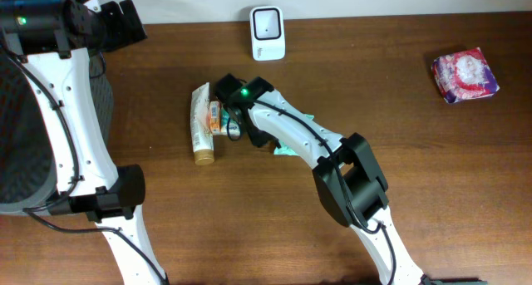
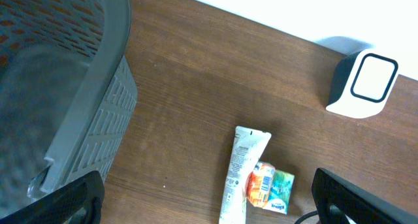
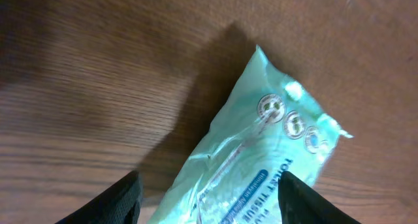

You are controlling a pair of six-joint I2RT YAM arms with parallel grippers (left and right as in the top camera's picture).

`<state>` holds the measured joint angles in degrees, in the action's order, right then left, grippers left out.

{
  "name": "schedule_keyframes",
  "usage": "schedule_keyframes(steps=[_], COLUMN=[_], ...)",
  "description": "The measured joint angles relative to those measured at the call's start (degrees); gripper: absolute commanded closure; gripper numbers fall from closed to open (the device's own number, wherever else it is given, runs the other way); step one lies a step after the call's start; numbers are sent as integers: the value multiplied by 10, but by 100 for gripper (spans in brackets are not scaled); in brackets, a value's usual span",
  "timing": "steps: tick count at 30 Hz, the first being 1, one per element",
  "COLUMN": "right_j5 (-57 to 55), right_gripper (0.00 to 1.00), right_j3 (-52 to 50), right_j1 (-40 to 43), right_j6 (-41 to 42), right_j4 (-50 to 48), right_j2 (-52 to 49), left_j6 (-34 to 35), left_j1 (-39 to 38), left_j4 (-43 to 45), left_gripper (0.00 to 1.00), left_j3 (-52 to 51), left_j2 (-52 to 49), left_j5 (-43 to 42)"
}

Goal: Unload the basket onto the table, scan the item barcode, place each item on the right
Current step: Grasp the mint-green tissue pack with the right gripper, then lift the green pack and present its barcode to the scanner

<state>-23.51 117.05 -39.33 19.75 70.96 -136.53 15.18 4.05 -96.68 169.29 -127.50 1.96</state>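
The dark fingers (image 3: 117,201) of your right gripper (image 3: 210,199) stood spread apart, one at each lower corner of the right wrist view, and they pinched nothing. Between and beneath them lay the pale green plastic tissue packet (image 3: 261,152), flat on the brown wooden table (image 3: 98,87) and set slantwise, with one sealed end pointing up and to the right. Whether a fingertip touched this packet, I cannot tell. From overhead, you had the right arm stretched from the near edge of the table towards the middle. It was bent at the elbow, with the wrist low and its green light on, and only a small part of the packet showed under the forearm. Just beside the wrist lay a small orange and teal sachet (image 1: 218,115), touching a cream squeeze tube with a gold cap (image 1: 201,123). The white box-shaped barcode scanner (image 1: 268,33) stood at the far edge, apart from the packet.

The fingers (image 2: 72,201) of your left gripper (image 2: 212,201) were wide apart and held nothing. You kept the left arm raised at the far left corner, its gripper beside the grey plastic mesh basket (image 2: 85,100). A pink patterned soft pack (image 1: 465,76) lay well apart at the right side.
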Motion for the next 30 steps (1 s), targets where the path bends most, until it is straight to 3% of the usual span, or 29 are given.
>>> schedule_keyframes(steps=[5, 6, 7, 9, 11, 14, 16, 18, 19, 21, 22, 23, 24, 27, 28, 30], right_j5=[-53, -60, -61, -57, -29, 167, 370, 570, 637, 700, 718, 726, 713, 672, 643, 586], right_gripper=[41, 66, 84, 96, 96, 96, 96, 96, 96, 82, 71, 51, 43, 37, 28, 29], right_j3=[-75, -94, -103, -116, -101, 11, 88, 82, 61, -25, -92, -115, -123, -104, -78, -35], right_j1=[5, 12, 21, 43, 53, 111, 168, 243, 270, 301, 312, 317, 323, 350, 360, 364], right_j6=[26, 27, 28, 30, 27, -25, -82, -144, -165, -180, -180, -176, -151, -127, -128, -138], right_j4=[-54, -66, -67, -66, -54, -7, -9, -24, -34, -96, -124, -136, -132, -58, -18, 31], right_j2=[1, 9, 13, 16, 18, 7, 3, 3, 3, 5, -3, -5, -6, -4, -4, -2], left_j6=[0, 0, 0, 0, 0, 0, 0, 0, 0, 0, 0, 0, 0, 0, 0, 0], left_j1=[0, 0, 0, 0, 0, 0, 0, 0, 0, 0, 0, 0, 0, 0, 0, 0], left_j4=[0, 0, 0, 0, 0, 0, -1, 0, 0, 0, 0, 0, 0, 0, 0, 0], left_gripper=[1, 1, 1, 1, 1, 1, 1, 1, 1, 1, 1, 1, 1, 1, 1, 1], left_j3=[0, 0, 0, 0, 0, 0, 0, 0, 0, 0, 0, 0, 0, 0, 0, 0], left_j2=[0, 0, 0, 0, 0, 0, 0, 0, 0, 0, 0, 0, 0, 0, 0, 0], left_j5=[0, 0, 0, 0, 0, 0, 0, 0, 0, 0, 0, 0, 0, 0, 0, 0])
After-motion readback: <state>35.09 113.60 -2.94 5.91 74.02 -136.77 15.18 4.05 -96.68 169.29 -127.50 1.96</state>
